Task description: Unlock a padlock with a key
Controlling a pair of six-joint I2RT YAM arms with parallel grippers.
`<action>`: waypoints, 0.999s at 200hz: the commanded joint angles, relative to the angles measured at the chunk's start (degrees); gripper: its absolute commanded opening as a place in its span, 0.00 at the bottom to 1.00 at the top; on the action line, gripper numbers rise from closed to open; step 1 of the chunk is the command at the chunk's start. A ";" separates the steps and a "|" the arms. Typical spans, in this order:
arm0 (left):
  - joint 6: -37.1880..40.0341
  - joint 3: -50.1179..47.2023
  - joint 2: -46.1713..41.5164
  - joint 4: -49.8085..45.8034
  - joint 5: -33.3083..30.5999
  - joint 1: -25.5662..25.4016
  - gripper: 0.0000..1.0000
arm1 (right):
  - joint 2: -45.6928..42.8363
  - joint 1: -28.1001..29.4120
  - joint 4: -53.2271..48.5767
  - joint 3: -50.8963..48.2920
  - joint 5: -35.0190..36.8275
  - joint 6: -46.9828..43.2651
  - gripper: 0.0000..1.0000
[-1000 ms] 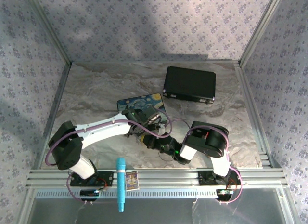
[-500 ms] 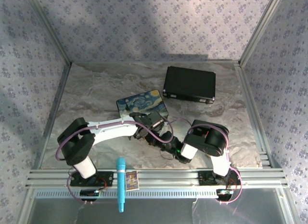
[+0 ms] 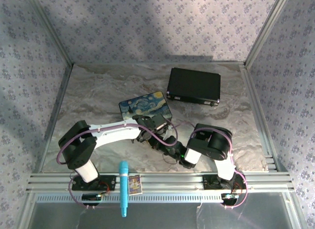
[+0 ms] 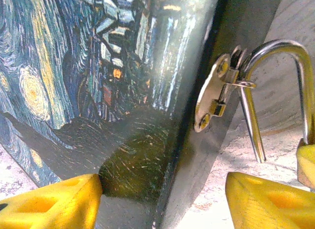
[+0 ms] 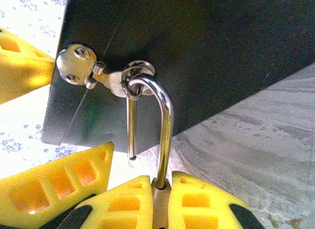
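Right gripper (image 5: 160, 202): clamped tight on the padlock (image 5: 169, 118) body, with the shackle rising straight out from between the fingertips.
Padlock shackle: hooked through the hasp ring (image 5: 140, 65) just ahead of the fingers, short leg hanging free.
Left gripper (image 4: 162, 194): partly closed, with the painted box (image 4: 74, 71) edge between the fingers.

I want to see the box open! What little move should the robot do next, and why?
Probably the right fingers should turn the padlock so its loose shackle end slips out of the hasp ring. The shackle already looks popped open, yet it is hooked through that ring on the painted box.
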 commanded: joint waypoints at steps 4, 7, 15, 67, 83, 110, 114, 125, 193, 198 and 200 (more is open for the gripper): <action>-0.39 -3.47 2.35 -5.97 10.65 0.95 0.67 | -1.79 -1.64 2.58 -1.09 4.82 0.85 0.00; -0.48 -3.46 2.23 -5.90 10.66 0.95 0.67 | -1.88 -1.65 2.67 -1.23 4.95 0.81 0.00; -0.59 -3.55 1.78 -5.79 10.74 0.95 0.67 | -2.20 -2.05 2.70 -1.29 4.84 0.67 0.00; -1.42 -2.43 -6.82 -3.44 17.51 1.56 0.67 | -3.52 -2.22 0.98 -0.47 4.47 -0.11 0.00; -1.56 -2.05 -6.32 -4.80 16.15 2.21 0.67 | -2.98 -2.45 1.86 -0.70 4.38 0.28 0.00; -2.55 -2.42 -2.29 -7.18 13.40 2.67 0.67 | -3.28 -2.83 1.83 -1.06 4.26 0.29 0.00; -2.87 -2.34 -1.79 -7.15 12.65 2.48 0.67 | -3.38 -2.91 1.88 -1.15 4.26 0.16 0.00; -3.11 -2.06 -0.80 -7.30 13.22 2.29 0.67 | -3.64 -3.30 1.89 -1.44 3.91 -0.09 0.00; -2.94 -2.26 -0.96 -7.10 12.66 2.13 0.67 | -5.77 -6.89 1.58 -1.59 -0.16 -1.64 0.00; -2.93 -2.25 -1.04 -7.09 12.76 2.18 0.67 | -6.02 -7.00 1.40 -1.50 -0.02 -1.72 0.00; -2.94 -2.30 -1.04 -7.10 12.70 2.18 0.67 | -6.10 -7.01 1.26 -1.49 0.00 -1.74 0.00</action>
